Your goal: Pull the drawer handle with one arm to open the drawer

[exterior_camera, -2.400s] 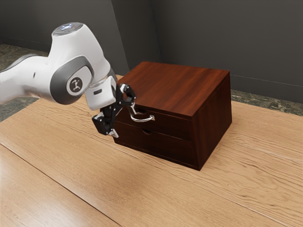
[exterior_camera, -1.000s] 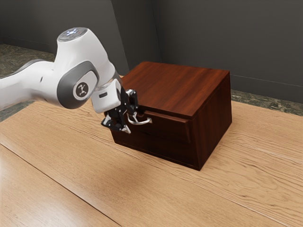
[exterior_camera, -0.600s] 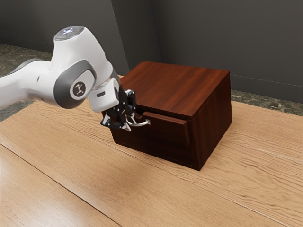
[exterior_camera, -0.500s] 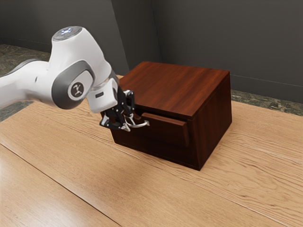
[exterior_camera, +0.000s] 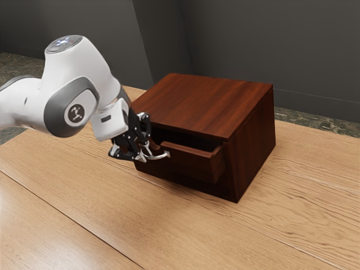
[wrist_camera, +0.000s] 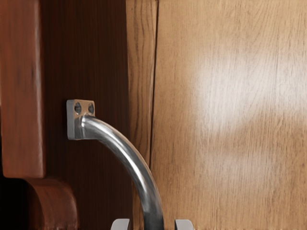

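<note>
A dark red wooden cabinet [exterior_camera: 214, 107] stands on the table, with two drawers in its front. The upper drawer [exterior_camera: 191, 160] sticks out of the cabinet toward the exterior view's left, leaving a dark gap behind its front. My black gripper [exterior_camera: 147, 153] is shut on the drawer's curved metal handle [exterior_camera: 157, 154]. In the wrist view the handle [wrist_camera: 127, 155] arcs from its mounting plate [wrist_camera: 80, 115] down between my two fingertips [wrist_camera: 120, 224], against the drawer front [wrist_camera: 86, 72].
The cabinet sits on a light wooden table [exterior_camera: 169, 225] with wide open surface in front and to the exterior view's left. A dark wall rises behind. The lower drawer [exterior_camera: 191, 183] stays in the cabinet.
My hand has moved toward the exterior view's left with the handle in it, and the upper drawer has slid out further from the cabinet.
</note>
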